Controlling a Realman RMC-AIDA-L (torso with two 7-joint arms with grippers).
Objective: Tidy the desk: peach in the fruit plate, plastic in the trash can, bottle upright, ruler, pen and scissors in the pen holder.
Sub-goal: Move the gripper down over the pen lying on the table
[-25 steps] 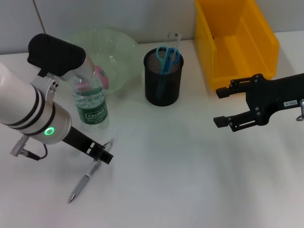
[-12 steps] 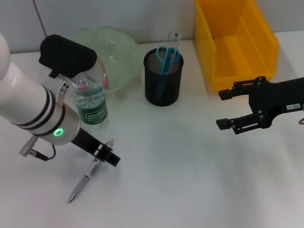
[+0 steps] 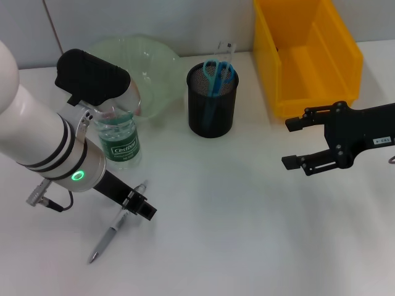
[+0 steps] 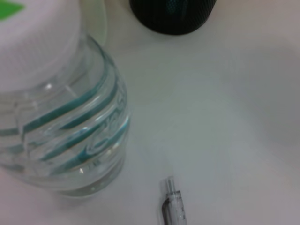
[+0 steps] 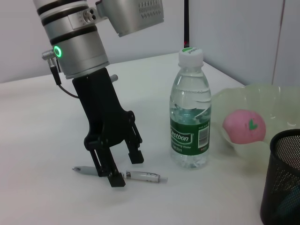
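1. The bottle (image 5: 190, 111) carries a green label with white lettering that looks like "Cestbon"; to the right of it sits a white barcode panel.
2. The bottle is clear, with teal ribbing and a white cap bearing a green mark, and it stands upright on the white table (image 3: 234, 222), just in front of the fruit plate (image 3: 157, 65).
3. The fruit plate is a pale green translucent bowl, and the pink peach (image 5: 243, 126) with a small green mark lies inside it.
4. The pen (image 5: 136, 176), silver and white, lies flat on the table near the bottle's base.
5. The left claw (image 5: 123, 166) points down over the pen, its fingers spread either side of the barrel and not closed on it.
6. The black mesh pen holder (image 3: 212, 102) holds blue-handled scissors (image 3: 217, 75) and a clear ruler (image 3: 223, 50).
7. The right claw (image 3: 297, 143) hovers open over bare table, in front of the yellow bin (image 3: 308, 52).
8. A light grey wall stands behind the table.
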